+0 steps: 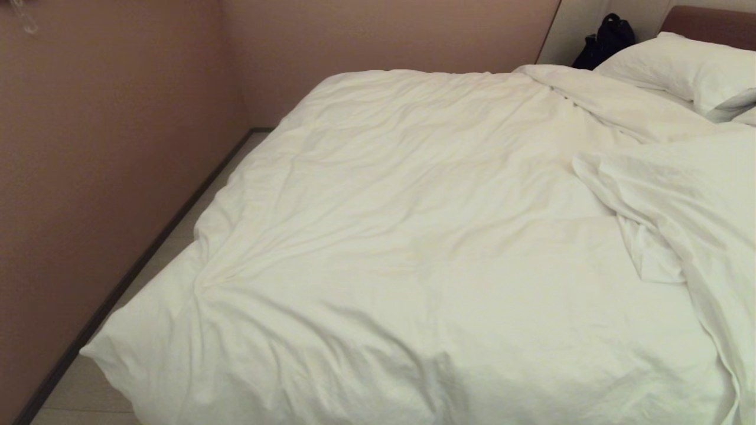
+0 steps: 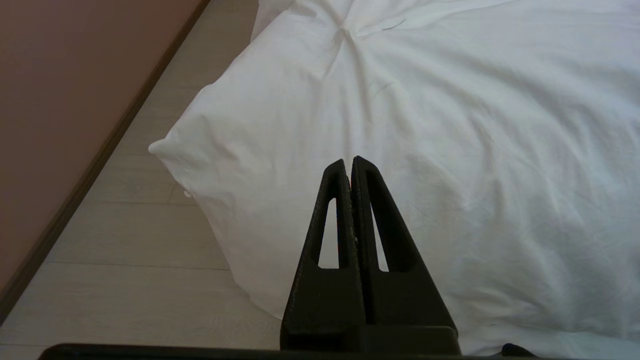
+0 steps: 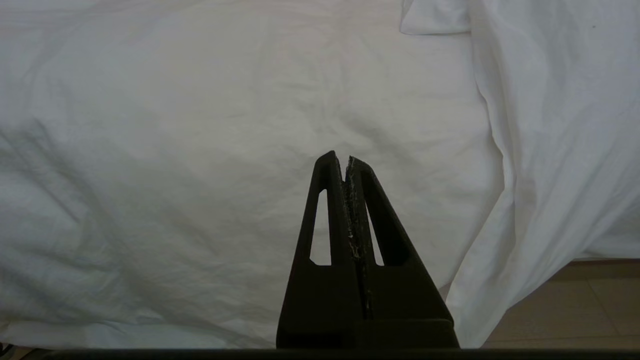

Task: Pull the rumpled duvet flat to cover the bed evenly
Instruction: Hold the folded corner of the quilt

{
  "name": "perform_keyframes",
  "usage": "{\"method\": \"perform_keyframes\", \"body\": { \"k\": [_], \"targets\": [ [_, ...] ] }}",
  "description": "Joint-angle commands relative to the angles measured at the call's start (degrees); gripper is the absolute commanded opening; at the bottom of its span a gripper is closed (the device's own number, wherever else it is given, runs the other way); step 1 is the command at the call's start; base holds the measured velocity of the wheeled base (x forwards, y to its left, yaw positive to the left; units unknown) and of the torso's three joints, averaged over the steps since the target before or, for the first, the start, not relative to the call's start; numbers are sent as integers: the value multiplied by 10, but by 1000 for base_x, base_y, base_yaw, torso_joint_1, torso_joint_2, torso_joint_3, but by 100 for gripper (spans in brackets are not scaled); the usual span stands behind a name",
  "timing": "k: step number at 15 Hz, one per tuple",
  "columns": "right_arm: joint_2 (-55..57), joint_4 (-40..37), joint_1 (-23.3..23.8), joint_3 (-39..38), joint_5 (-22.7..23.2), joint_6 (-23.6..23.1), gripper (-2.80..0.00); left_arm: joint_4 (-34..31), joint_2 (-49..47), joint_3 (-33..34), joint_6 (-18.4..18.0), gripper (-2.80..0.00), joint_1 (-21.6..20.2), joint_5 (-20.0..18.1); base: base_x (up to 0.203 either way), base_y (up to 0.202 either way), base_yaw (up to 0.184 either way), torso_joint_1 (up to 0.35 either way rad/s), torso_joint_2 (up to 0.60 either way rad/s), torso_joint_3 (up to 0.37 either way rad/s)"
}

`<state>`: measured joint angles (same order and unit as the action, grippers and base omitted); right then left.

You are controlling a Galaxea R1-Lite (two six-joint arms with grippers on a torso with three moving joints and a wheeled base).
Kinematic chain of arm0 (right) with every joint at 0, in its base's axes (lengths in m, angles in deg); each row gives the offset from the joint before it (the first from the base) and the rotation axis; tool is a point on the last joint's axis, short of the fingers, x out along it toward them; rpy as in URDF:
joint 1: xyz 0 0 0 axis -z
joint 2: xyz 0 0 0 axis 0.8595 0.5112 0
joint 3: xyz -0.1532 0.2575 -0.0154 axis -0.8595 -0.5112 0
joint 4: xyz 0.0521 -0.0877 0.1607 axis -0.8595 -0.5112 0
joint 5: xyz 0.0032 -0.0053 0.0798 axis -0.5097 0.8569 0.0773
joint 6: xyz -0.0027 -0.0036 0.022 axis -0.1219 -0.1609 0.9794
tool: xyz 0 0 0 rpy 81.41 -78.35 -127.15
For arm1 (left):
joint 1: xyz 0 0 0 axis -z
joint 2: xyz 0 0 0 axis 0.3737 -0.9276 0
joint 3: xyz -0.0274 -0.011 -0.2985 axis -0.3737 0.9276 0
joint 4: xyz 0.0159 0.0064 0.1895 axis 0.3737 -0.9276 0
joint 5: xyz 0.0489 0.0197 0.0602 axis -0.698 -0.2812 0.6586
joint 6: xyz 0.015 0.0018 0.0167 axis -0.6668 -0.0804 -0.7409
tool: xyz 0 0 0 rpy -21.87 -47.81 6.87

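The white duvet point(image 1: 413, 236) lies wrinkled over most of the bed, whose reddish-brown headboard point(image 1: 709, 20) shows at the far right. On the right side a part of the duvet is folded back in a thick rumpled flap point(image 1: 679, 195). Its near left corner point(image 2: 165, 150) hangs out over the floor. My left gripper point(image 2: 349, 161) hovers shut and empty above that corner area. In the right wrist view the duvet point(image 3: 200, 150) fills the picture, and my right gripper point(image 3: 341, 159) hangs over it, shut, holding nothing, beside the hanging fold point(image 3: 540, 150). Neither arm shows in the head view.
A white pillow point(image 1: 685, 71) lies at the head of the bed, with a dark bag point(image 1: 605, 41) behind it. A pinkish wall point(image 1: 88, 177) with a dark skirting runs close along the left, leaving a narrow strip of pale floor point(image 2: 125, 240).
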<state>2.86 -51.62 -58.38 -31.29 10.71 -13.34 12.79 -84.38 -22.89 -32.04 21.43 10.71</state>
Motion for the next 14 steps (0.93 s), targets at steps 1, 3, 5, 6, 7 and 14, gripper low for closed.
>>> {"method": "perform_keyframes", "body": {
  "k": [1,3,5,6,7,14],
  "targets": [
    [1,0,0,0,1,0,-280,0,0,0,1,-280,0,0,0,0,0,0,0,0],
    [1,0,0,0,1,0,-280,0,0,0,1,-280,0,0,0,0,0,0,0,0],
    [1,0,0,0,0,0,-280,0,0,0,1,-280,0,0,0,0,0,0,0,0],
    [1,-1,0,0,1,0,-280,0,0,0,1,-280,0,0,0,0,0,0,0,0],
    [1,0,0,0,1,0,-280,0,0,0,1,-280,0,0,0,0,0,0,0,0],
    [1,0,0,0,1,0,-280,0,0,0,-1,-280,0,0,0,0,0,0,0,0]
  ]
}}
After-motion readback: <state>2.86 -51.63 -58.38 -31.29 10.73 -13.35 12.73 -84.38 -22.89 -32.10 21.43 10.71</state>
